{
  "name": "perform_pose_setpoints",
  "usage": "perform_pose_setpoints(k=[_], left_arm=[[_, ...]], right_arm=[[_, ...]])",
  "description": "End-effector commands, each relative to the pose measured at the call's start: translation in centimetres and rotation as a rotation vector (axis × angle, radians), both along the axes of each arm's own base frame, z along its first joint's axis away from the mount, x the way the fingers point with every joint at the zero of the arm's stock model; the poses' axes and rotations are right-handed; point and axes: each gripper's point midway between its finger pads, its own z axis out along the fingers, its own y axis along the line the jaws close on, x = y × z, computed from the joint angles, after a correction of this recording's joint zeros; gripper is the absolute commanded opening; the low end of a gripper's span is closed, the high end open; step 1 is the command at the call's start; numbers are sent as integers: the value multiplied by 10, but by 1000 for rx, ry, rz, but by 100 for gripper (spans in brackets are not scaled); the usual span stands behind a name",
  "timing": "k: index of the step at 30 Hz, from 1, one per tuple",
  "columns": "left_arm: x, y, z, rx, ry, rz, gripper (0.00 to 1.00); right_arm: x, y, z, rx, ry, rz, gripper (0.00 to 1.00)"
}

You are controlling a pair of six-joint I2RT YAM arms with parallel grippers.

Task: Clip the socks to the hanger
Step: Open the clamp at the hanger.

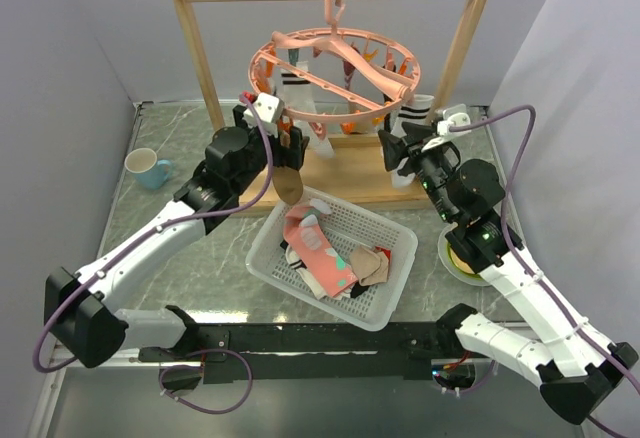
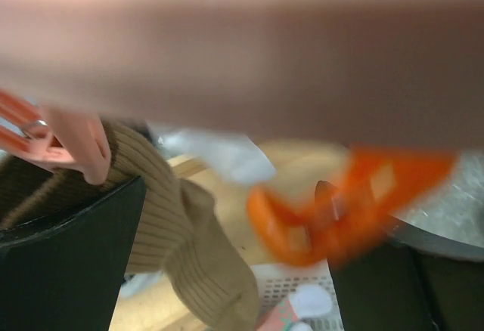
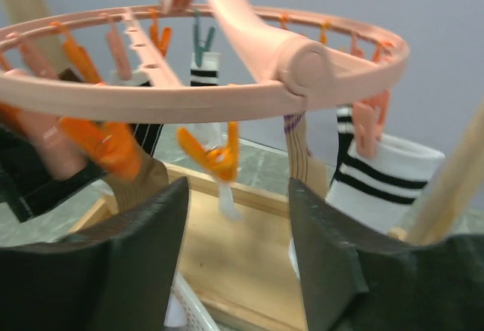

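The salmon-pink ring hanger point(image 1: 335, 68) hangs by its hook from the wooden rack, with several socks clipped round it. My left gripper point(image 1: 288, 144) is at its left rim, open. A tan ribbed sock point(image 2: 181, 248) hangs from a pink clip point(image 2: 76, 140) and drapes against my left finger point(image 2: 68, 255). A blurred orange clip point(image 2: 333, 210) sits by the other finger. My right gripper point(image 3: 238, 187) is open just below the ring point(image 3: 189, 93), under an orange clip point(image 3: 215, 153), with nothing between its fingers. A white black-striped sock point(image 3: 378, 176) hangs to its right. More socks point(image 1: 325, 253) lie in the basket.
The wooden rack's base board point(image 1: 345, 173) lies under the hanger, its uprights point(image 1: 200, 58) on both sides. The white mesh basket point(image 1: 400, 278) stands in front of it. A blue cup point(image 1: 148, 168) is at the left, a plate point(image 1: 452, 258) under my right arm.
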Motion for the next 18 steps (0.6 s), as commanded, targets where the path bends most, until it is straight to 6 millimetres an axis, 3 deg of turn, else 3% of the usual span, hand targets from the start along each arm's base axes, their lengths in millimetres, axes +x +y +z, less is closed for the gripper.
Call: perform_pose_setpoints(k=[1,2,3,10,13,15,18], left_arm=[[-18,0,17,-57,-44,-57,99],[-21,1,20,-65,-54,-63,99],[-22,1,21,-68,-61,-69,99],[-31,2,17,-71,-85,-95,99],[-33,4,16,-71,-96,-98,99],[-33,7,14,-68,-100,-91,99],[-31,13,14,-68,-105,-75,99]], right_arm=[[-21,23,19,7,-78,159,56],[-26,29,20,5,-85,192,54],[-30,35,17,-3,-87,231,45],[-48,65,13,-40,-82,416,36],[-53,76,10,-47,-74,488,40],[-55,83,8,-47,-74,525,52],[-61,94,2,-60,-72,602,62]])
